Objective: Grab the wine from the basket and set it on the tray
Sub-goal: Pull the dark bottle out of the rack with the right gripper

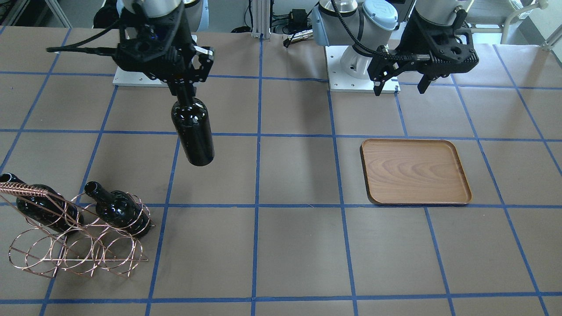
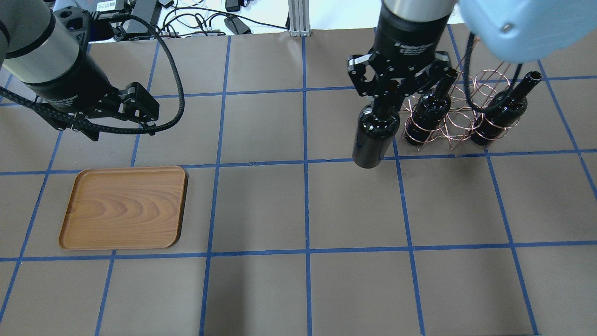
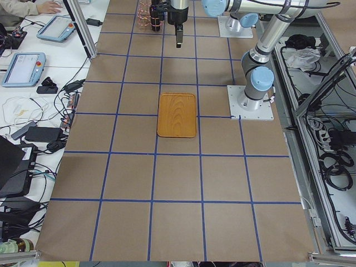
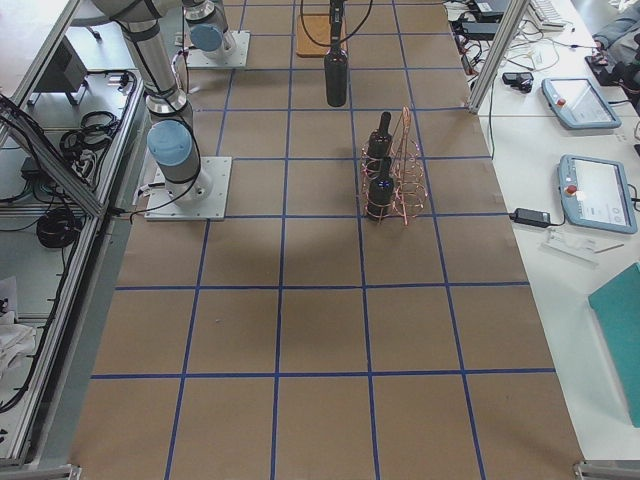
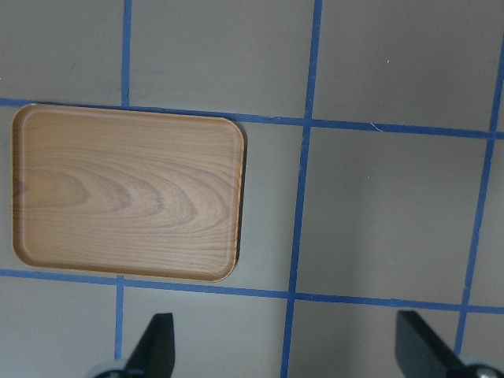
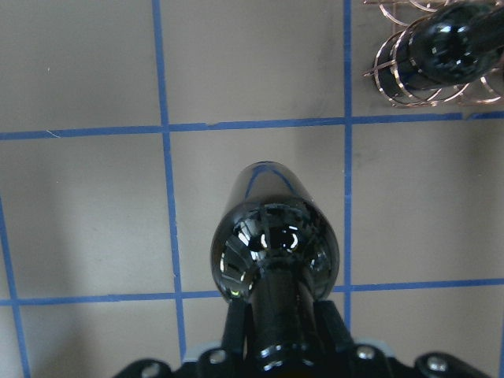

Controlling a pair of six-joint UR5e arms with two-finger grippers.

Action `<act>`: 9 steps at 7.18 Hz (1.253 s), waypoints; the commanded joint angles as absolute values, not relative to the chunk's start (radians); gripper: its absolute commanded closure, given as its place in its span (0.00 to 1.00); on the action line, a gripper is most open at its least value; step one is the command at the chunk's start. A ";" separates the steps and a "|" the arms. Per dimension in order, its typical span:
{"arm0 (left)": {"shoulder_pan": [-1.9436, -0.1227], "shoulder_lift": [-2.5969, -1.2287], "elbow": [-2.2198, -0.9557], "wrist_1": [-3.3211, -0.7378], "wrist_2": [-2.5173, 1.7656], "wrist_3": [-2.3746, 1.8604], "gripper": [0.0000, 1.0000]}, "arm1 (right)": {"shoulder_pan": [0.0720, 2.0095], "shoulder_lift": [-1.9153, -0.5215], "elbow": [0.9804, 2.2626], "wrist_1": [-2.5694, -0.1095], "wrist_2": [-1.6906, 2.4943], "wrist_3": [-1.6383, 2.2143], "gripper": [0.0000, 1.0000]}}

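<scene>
A glossy near-black glass wine bottle point(image 1: 193, 131) hangs neck-up, clear of the brown grid-taped counter point(image 1: 298, 245). The right gripper point(image 1: 186, 85) has its fingers clamped on the neck. The bottle sits between the rose-gold wire basket point(image 1: 79, 250) and the flat brown wooden tray point(image 1: 415, 171), nearer the basket. Two more dark bottles point(image 1: 118, 210) rest in the basket's loops. The left gripper point(image 1: 400, 87) hovers near the tray's robot-side edge, fingers point(image 5: 155, 342) spread wide and empty.

This is a robotics lab: a surface point(image 3: 133, 178) papered brown and gridded with blue tape point(image 3: 154, 161), two industrial arms point(image 3: 260, 82) bolted to white plates point(image 3: 267, 114) along one edge, teach pendants point(image 3: 22, 68) and cables point(image 3: 334, 161) flanking it.
</scene>
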State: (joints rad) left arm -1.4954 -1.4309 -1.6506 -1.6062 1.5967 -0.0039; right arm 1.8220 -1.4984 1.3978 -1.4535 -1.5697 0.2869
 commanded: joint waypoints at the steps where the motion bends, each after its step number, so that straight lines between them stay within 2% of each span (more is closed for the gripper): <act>1: -1.494 -1.430 -1.652 -1.609 1.598 -0.003 0.00 | 1.920 -1.428 1.413 -1.552 -1.571 0.432 1.00; 7: -1.488 -1.431 -1.652 -1.612 1.638 0.011 0.00 | 2.100 -1.300 1.414 -1.692 -1.583 0.713 1.00; 9: -1.436 -1.430 -1.652 -1.617 1.638 0.015 0.00 | 2.126 -1.279 1.420 -1.726 -1.580 0.732 0.99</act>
